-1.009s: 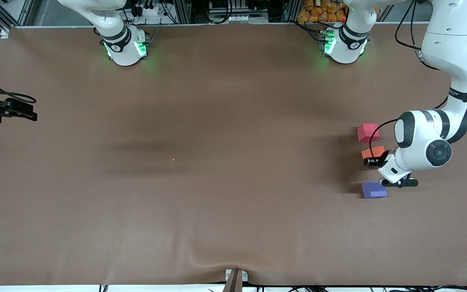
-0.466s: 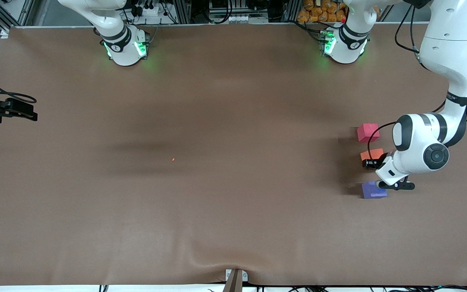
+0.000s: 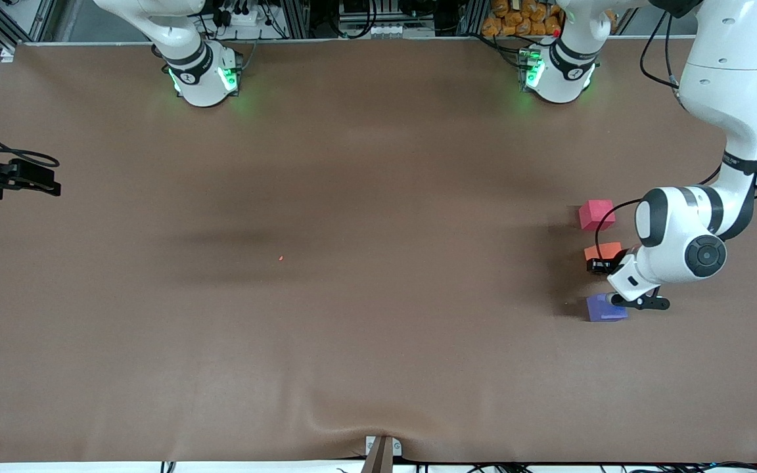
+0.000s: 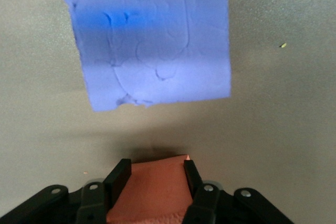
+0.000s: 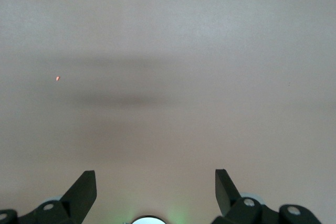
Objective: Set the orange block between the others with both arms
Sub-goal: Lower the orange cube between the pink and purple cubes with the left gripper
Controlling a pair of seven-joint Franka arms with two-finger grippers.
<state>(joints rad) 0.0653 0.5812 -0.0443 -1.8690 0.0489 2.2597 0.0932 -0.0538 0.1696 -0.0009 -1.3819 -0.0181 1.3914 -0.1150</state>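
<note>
Brown matting covers the whole desk (image 3: 352, 197), and all three cubes sit toward the left arm's end of it, in a line running toward the front camera. We have the left gripper (image 4: 152, 174) down low with its jaws pinching the orange block (image 3: 603, 251), which shows salmon-orange between the two black fingers (image 4: 119, 174) in the left wrist view. That block lies between the pinkish-red cube (image 3: 596, 214), which is farther from the front camera, and the purple-blue cube (image 3: 605, 307), which is nearer; it touches neither.

We judge the placing nearly finished: the block is in the gap, and whether it rests on the mat we cannot tell. To do this step well, we should keep the block level, settle it fully on the mat before parting the jaws, and spread them only enough to clear its sides. The purple-blue cube lies just ahead of the fingertips, so any lift should go straight up, not forward, lest we nudge it. Foam may cling slightly to the pads, so a slow release seems wise.

Our right gripper (image 5: 155, 192) waits over bare mat at the right arm's end of the desk, jaws spread wide and empty.
</note>
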